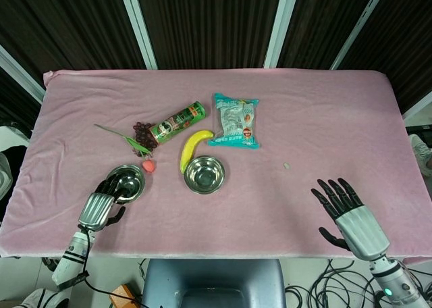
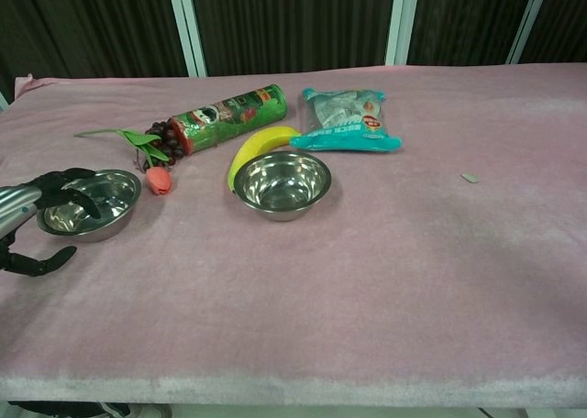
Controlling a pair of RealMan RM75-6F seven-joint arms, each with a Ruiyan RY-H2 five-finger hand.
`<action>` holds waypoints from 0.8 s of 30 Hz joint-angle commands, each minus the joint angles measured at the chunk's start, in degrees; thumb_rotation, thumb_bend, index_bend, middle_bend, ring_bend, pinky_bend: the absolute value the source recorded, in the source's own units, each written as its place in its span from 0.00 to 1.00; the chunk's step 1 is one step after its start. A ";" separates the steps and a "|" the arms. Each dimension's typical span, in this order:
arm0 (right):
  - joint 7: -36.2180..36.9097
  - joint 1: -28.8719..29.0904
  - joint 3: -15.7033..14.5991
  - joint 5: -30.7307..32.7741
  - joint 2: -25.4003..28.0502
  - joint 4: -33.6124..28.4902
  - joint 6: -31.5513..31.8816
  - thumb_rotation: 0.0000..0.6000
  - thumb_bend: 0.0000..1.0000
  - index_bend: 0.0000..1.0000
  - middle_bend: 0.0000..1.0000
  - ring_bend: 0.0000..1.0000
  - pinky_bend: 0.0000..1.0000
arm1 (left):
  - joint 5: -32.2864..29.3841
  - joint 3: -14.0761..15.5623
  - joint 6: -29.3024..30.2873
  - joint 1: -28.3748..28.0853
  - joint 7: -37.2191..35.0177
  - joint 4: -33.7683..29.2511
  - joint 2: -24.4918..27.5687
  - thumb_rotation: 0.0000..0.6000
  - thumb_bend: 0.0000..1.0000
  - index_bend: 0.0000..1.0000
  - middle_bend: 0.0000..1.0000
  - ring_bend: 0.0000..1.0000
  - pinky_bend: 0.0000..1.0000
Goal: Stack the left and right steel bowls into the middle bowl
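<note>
At the table's near edge, the left hand (image 2: pixel 41 193) is curling its dark fingers over the rim of the left steel bowl (image 2: pixel 92 202), thumb hanging apart below, apparently setting up a grasp; whether the bowl is actually pinched cannot be told from either view. The right hand (image 1: pixel 354 215) is hovering over the near right corner, fingers spread and holding nothing, likely parked clear of the work.

The middle bowl (image 2: pixel 282 182) is sitting near the table centre, awaiting the left one; the interior looks like it could already be holding a nested bowl, though neither view settles that.

Beyond it, a banana (image 2: pixel 254 148) is lying against its far rim, with a pink tulip (image 2: pixel 157 179), dark grapes (image 2: pixel 158 135), a green chip can (image 2: pixel 229 115) and a teal snack packet (image 2: pixel 348 118) spread along the pink cloth (image 2: pixel 385 290).

The head view alone is showing the right hand and both forearms; the chest view alone is showing the left fingers hooked over the bowl's lip from the side.
</note>
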 commanded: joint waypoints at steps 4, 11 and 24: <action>1.72 -1.33 0.01 -1.84 0.77 0.30 0.71 1.00 0.39 0.00 0.00 0.00 0.00 | -0.47 -0.71 1.53 -1.06 -0.44 7.49 -4.60 1.00 0.41 0.53 0.09 0.00 0.15; 3.61 -2.77 0.81 -1.65 0.94 1.40 0.61 1.00 0.39 0.00 0.00 0.00 0.00 | 0.69 -1.85 7.78 -1.76 -7.05 16.20 -10.16 1.00 0.45 0.72 0.17 0.03 0.15; 7.05 -4.97 2.10 -1.41 0.60 3.72 0.99 1.00 0.39 0.00 0.00 0.00 0.00 | 1.83 -5.20 12.93 -7.32 -7.99 13.75 -12.48 1.00 0.48 0.75 0.21 0.04 0.15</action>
